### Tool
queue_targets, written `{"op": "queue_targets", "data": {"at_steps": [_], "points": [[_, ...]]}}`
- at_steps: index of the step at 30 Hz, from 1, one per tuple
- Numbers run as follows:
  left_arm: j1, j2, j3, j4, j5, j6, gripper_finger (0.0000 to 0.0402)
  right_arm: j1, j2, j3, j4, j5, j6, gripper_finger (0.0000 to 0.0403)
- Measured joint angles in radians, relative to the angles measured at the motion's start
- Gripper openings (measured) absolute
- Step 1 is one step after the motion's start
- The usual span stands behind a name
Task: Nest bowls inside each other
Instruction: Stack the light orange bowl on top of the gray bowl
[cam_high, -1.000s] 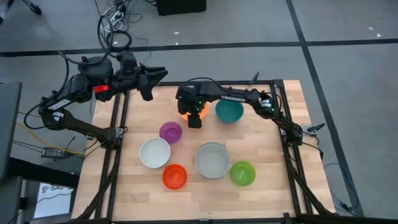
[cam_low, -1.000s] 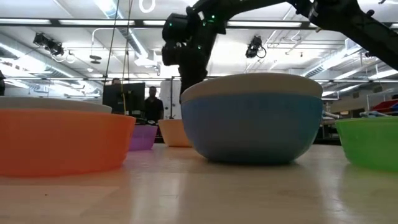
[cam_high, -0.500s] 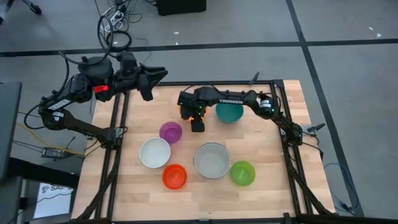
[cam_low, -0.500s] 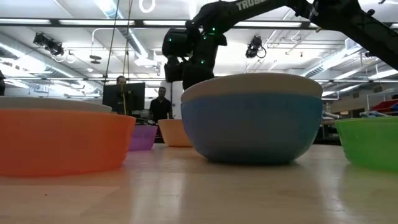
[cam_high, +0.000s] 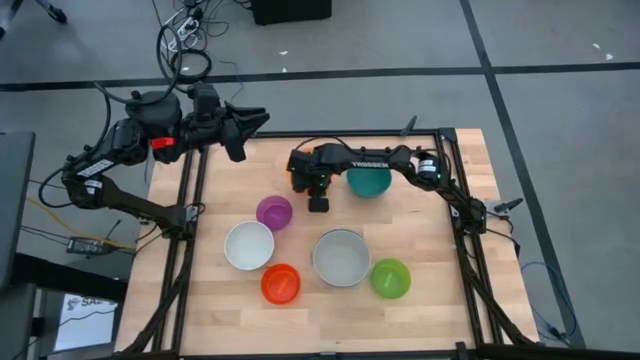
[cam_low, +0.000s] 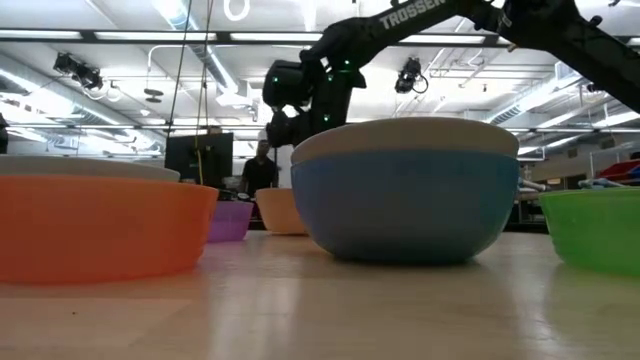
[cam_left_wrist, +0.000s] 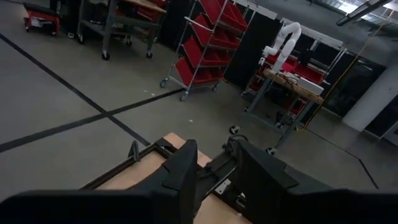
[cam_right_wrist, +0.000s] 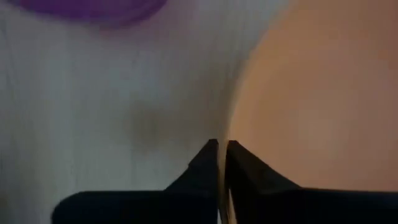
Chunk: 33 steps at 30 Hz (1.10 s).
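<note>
My right gripper (cam_right_wrist: 222, 146) is down at the orange bowl (cam_right_wrist: 311, 93) in the far middle of the table and is shut on its rim. The arm covers most of that bowl in the high view. The purple bowl (cam_high: 274, 212) sits on the table just to its near left, and the teal bowl (cam_high: 369, 180) to its right. Nearer the front stand the white bowl (cam_high: 249, 245), the red-orange bowl (cam_high: 281, 284), the green bowl (cam_high: 391, 278), and the grey bowl (cam_high: 341, 257) resting inside the blue one (cam_low: 405, 205). My left gripper (cam_left_wrist: 214, 168) waits open, held level above the table's far left corner. My right gripper pinches the orange bowl's rim (cam_right_wrist: 227, 124) on the side facing the purple bowl. One finger (cam_right_wrist: 245, 171) is inside the bowl and the other (cam_right_wrist: 202, 165) outside. The fingers come steeply from above, pointing down. The bowl's base rests on the table (cam_low: 280, 232).
A black metal frame (cam_high: 190, 200) runs along the table's left and right sides. Bare wood (cam_high: 430, 215) lies to the right of the teal bowl and along the near edge. People stand in the room beyond the table in the low view.
My right gripper has sunk straight down onto the orange bowl, tipping slightly steeper. The bowls have stayed where they were.
</note>
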Motion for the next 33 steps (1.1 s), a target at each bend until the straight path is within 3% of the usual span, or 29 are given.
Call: {"op": "queue_targets", "data": {"at_steps": [6,12,17,23,28,33], "points": [[0.0,0.0,0.0,-0.028,-0.015,0.0,0.0122,-0.003,-0.007,0.094,-0.142,-0.011,-0.001,0.0002],[0.0,-0.037,-0.001,-0.211,-0.087,0.027,0.0122,0.032,-0.15,0.182,-0.351,-0.248,0.036,0.0001],[0.0,-0.053,-0.001,-0.459,-0.103,0.011,0.0122,0.123,-0.287,0.181,-0.449,-0.343,0.089,0.0001],[0.0,-0.046,-0.041,-0.743,0.088,-0.022,0.0122,0.302,-0.368,0.181,-0.478,-0.339,0.178,0.0],[-0.01,-0.045,-0.147,-0.769,0.207,-0.07,0.0122,0.395,-0.36,0.181,-0.466,-0.272,0.246,0.0],[-0.028,-0.044,-0.29,-0.776,0.278,-0.123,0.0122,0.398,-0.359,0.154,-0.457,-0.342,0.259,0.0]]}}
